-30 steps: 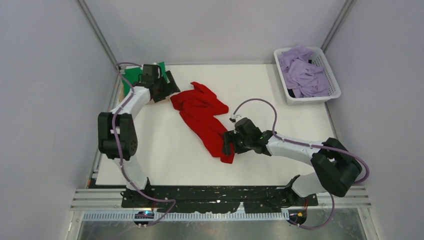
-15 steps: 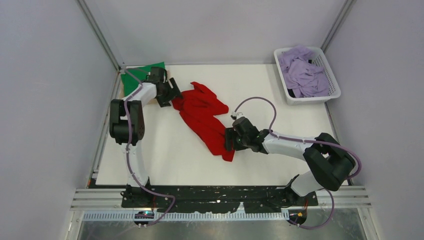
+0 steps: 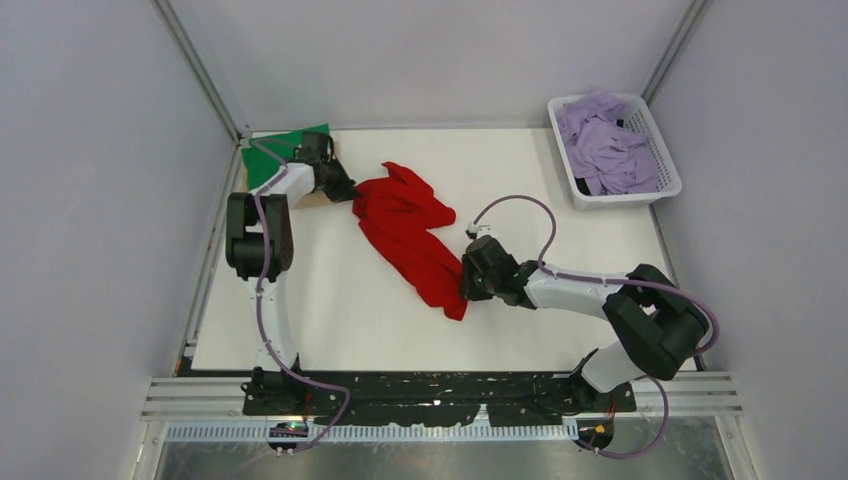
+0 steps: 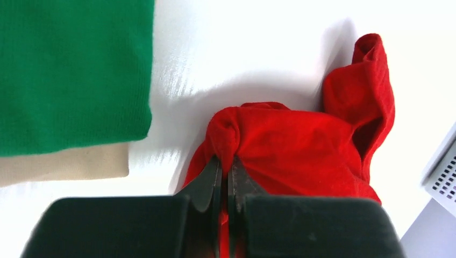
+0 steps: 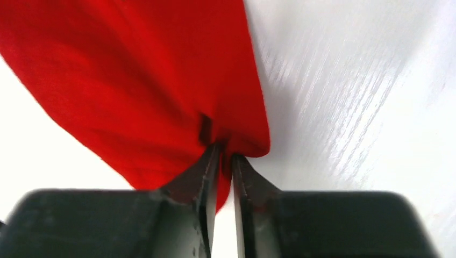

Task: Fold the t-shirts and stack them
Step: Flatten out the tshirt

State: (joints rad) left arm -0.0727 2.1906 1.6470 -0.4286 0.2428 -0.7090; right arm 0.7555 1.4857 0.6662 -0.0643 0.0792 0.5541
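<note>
A crumpled red t-shirt [image 3: 410, 235] lies diagonally across the white table [image 3: 560, 240], the left arm's fingers [image 4: 207, 180] closed on its far end, the right arm's fingers [image 5: 201, 172] closed on its near hem. A folded green t-shirt [image 3: 275, 155] tops a beige t-shirt [image 4: 64, 164] at the far-left corner; lavender t-shirts [image 3: 603, 150] fill the basket [image 3: 628, 199] far right.

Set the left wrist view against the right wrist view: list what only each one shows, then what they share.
Left wrist only: the folded green cloth t-shirt lying over a beige cloth t-shirt, a corner of the white plastic mesh basket, and the left gripper pinching a fold. Right wrist only: the right gripper pinching an edge. Shared: the bright red cloth t-shirt, clamped in both views, and the white table.
</note>
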